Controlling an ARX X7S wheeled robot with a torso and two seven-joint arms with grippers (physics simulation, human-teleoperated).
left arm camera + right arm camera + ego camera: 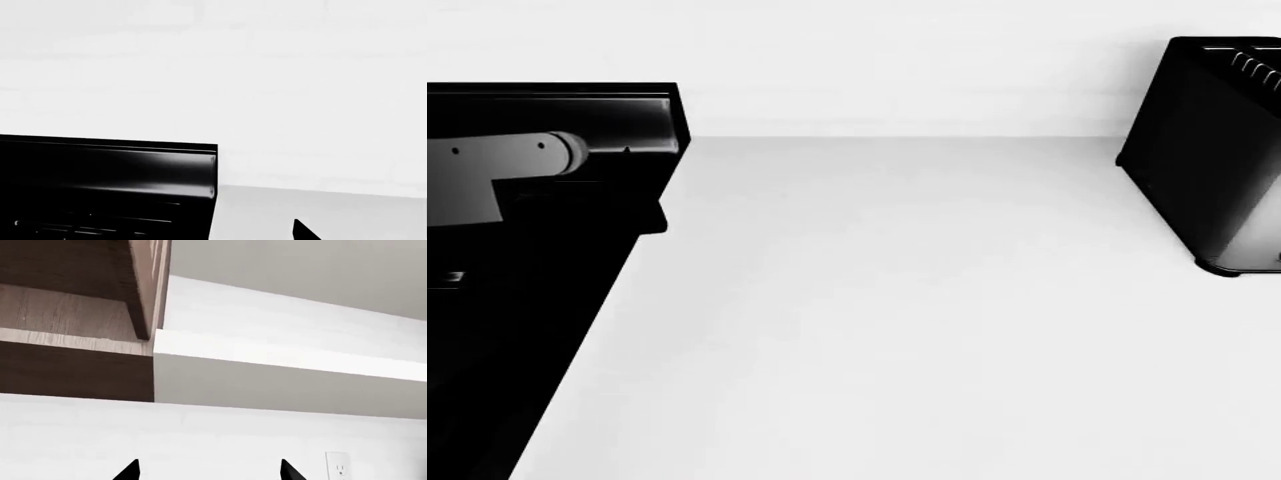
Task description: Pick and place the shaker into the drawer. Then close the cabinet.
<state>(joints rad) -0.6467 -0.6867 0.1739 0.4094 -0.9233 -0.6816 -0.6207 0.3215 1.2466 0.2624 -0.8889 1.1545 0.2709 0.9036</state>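
The shaker and the drawer are out of view in all three frames. In the left wrist view my left gripper (pixel 217 236) shows only one black fingertip (pixel 303 233), well off to one side over pale counter. Its other finger is lost against a black appliance, and nothing shows between them. In the right wrist view my right gripper (pixel 209 472) is open and empty. Its two black fingertips (pixel 130 472) stand far apart, pointing up at a white wall. The head view shows a grey-white link of my left arm (pixel 501 160) over the black appliance.
A black range with a raised glossy back panel (pixel 561 115) fills the left; the panel (pixel 107 165) also fills part of the left wrist view. A black boxy appliance (pixel 1208 150) stands at the back right of the white counter (pixel 894 320). Brown wooden wall units (pixel 73 315) and a wall outlet (pixel 338 466) lie above.
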